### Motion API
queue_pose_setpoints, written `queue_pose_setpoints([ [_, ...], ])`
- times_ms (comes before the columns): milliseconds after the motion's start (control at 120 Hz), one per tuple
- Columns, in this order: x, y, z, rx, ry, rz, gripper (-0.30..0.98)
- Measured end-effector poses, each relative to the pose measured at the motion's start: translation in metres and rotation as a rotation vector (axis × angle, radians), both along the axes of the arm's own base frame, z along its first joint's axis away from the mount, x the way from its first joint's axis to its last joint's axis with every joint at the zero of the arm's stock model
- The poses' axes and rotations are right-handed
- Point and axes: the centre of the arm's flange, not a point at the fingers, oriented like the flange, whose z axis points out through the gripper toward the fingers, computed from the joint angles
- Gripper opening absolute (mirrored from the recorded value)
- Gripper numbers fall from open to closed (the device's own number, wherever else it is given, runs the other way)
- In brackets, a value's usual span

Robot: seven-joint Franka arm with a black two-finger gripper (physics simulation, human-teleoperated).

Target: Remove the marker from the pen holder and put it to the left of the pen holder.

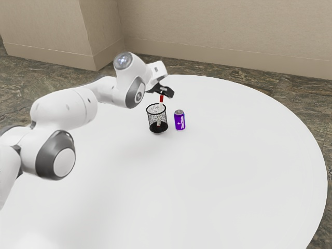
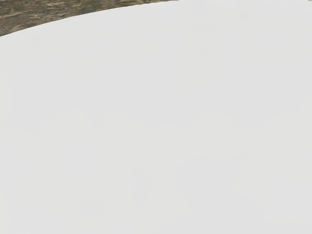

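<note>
In the exterior view, the black gripper (image 1: 165,93) is being carried at the end of the white arm (image 1: 67,109), which is reaching in from that view's left over the round white table (image 1: 207,181). The gripper is being held above the pen holder (image 1: 151,124), close to the red upper end of the marker (image 1: 161,99). Whether the fingers are being clenched around the marker or left released cannot be told from the pictures. The marker is standing nearly upright, its red end being seen above the black rim and its pale body reaching down into the pen holder, where its lower part is being glimpsed through the mesh. So the marker is being kept inside the pen holder, and the pen holder itself is standing upright on the table. Just beside it, toward the exterior view's right, a purple can (image 1: 179,121) with a silver top is standing upright, apart from the pen holder. Behind the table, the dark, streaked floor (image 1: 306,104) and the beige wall (image 1: 207,36) are being shown by the same view.

From the wrist view, a different part of the scene is being given: a broad, plain stretch of the white table is being looked at, its curved edge being bordered by a strip of the streaked floor.
</note>
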Motion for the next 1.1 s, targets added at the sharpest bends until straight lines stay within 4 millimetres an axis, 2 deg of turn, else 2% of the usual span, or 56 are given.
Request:
queue_pose_setpoints([
  [267, 0.0, -0.001, -0.026, 0.001, -0.04, -0.001, 0.64],
  [375, 0.0, -0.001, -0.032, -0.001, -0.04, 0.002, 0.54],
  [575, -0.001, 0.001, -0.034, -0.01, -0.047, 0.015, 0.28],
  [708, -0.001, 0.001, -0.036, -0.016, -0.047, 0.023, 0.15],
  [900, -0.002, 0.012, -0.036, -0.009, -0.049, 0.049, 0.05],
  [1100, -0.002, 0.011, -0.037, -0.02, -0.05, 0.065, -0.03],
])
